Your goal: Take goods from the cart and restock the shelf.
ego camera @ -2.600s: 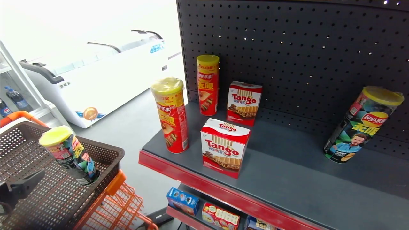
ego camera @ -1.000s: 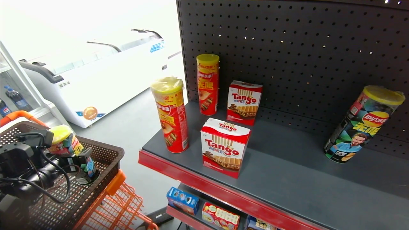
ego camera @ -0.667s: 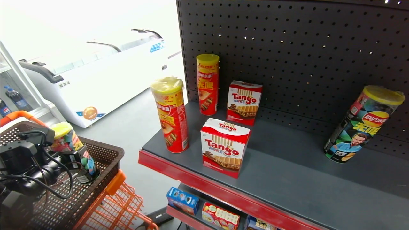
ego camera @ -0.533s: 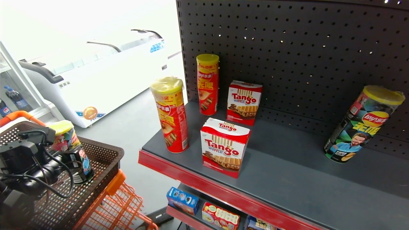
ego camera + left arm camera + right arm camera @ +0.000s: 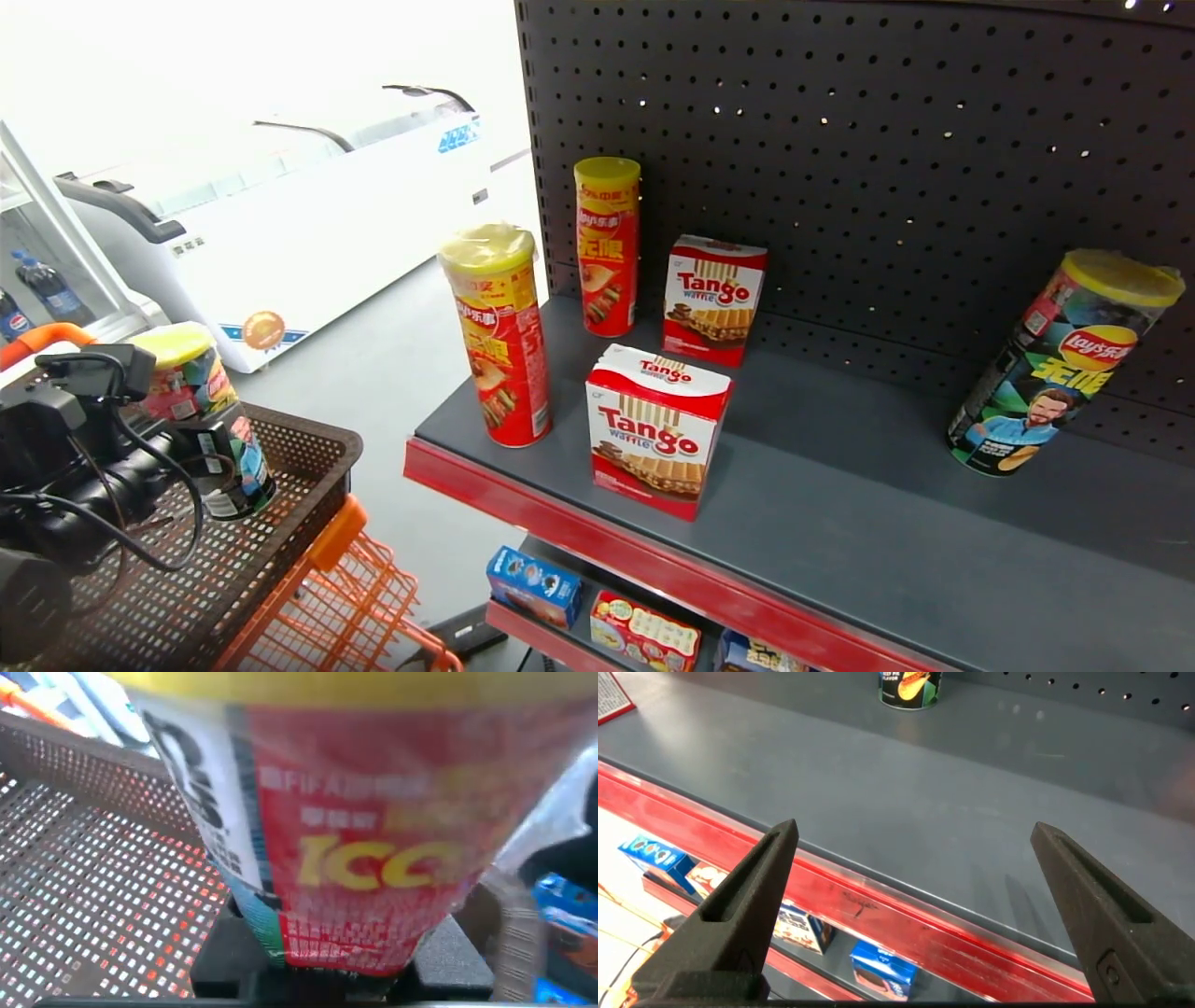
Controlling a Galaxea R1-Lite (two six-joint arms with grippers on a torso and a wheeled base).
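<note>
Chip can (image 5: 184,386) (yellow lid), in left gripper (image 5: 217,452)

We brought our left pincer (image 5: 207,450) into the cart basket (image 5: 313,446), closed it on the leaning chip can (image 5: 183,387), then tipped the can upright and lifted it slightly.

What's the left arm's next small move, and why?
Probably lift straight up: the left pincer is shut on the yellow-lidded multicoloured chip can, its base low inside the brown mesh basket, and the grey shelf deck has free space.
</note>
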